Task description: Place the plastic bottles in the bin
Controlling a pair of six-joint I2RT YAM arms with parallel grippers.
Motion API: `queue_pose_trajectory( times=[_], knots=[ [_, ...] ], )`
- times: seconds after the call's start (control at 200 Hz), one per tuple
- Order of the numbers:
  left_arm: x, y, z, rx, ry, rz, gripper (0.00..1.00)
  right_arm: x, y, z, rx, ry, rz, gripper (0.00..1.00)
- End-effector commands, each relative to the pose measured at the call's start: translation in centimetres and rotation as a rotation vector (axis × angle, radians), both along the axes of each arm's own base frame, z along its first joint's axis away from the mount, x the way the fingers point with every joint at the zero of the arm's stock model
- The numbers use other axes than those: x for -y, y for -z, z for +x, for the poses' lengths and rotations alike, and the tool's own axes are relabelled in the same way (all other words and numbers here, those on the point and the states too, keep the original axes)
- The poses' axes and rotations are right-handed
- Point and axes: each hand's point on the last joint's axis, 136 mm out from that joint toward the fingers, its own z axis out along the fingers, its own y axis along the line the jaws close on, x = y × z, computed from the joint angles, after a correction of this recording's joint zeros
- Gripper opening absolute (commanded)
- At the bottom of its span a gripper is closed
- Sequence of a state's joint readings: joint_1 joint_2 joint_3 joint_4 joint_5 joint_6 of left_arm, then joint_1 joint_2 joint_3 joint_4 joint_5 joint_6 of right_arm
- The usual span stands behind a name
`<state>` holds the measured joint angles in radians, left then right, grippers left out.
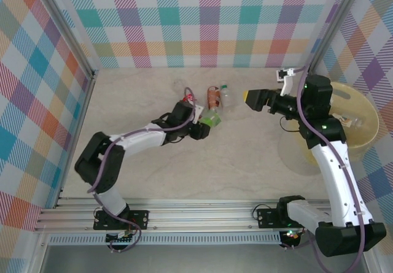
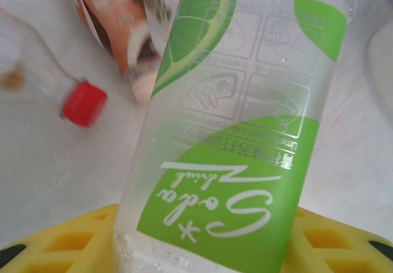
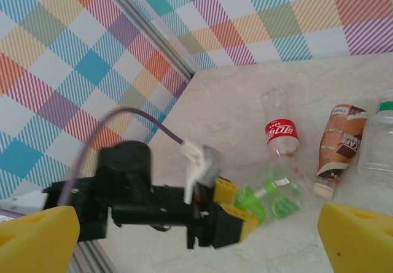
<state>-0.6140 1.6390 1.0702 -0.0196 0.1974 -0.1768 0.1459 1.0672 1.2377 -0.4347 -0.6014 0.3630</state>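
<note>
The bin [image 1: 362, 139] sits well off to the right of my left gripper [image 1: 207, 124], behind my right gripper [image 1: 253, 98], which is the nearer of the two to it. My right fingers [image 3: 37, 239] are spread wide and empty. My left fingers [image 2: 55, 242] are clenched on the green-label bottle [image 2: 239, 132], whose long axis runs out ahead of them, slightly slanted. Just past my left fingertips lie a brown-label bottle [image 3: 341, 144], a green-capped clear bottle [image 3: 377, 144] and a red-label bottle [image 3: 281, 132].

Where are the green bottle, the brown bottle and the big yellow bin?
green bottle [image 2: 233, 162]: left wrist view, on its green label.
brown bottle [image 3: 341, 141]: right wrist view, on its label.
bin [image 1: 366, 104]: top external view, on its rim.
</note>
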Motion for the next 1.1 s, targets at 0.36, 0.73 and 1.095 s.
queue_pose_trajectory(
  times=[0.36,0.73,1.095],
  knots=[
    [-0.3,-14.5,-2.8,-0.105,0.104,-0.648,0.42,-4.4,-0.7,1.4,-0.006,-0.145,0.127,1.00],
    [1.5,-21.8,-5.2,-0.153,0.312,-0.863,0.40,-7.4,-0.1,2.5,-0.065,-0.254,0.174,1.00],
    [3.9,-22.7,-6.5,-0.184,0.390,-0.854,0.41,-10.9,-3.5,2.6,0.065,-0.402,0.270,1.00]
  ],
)
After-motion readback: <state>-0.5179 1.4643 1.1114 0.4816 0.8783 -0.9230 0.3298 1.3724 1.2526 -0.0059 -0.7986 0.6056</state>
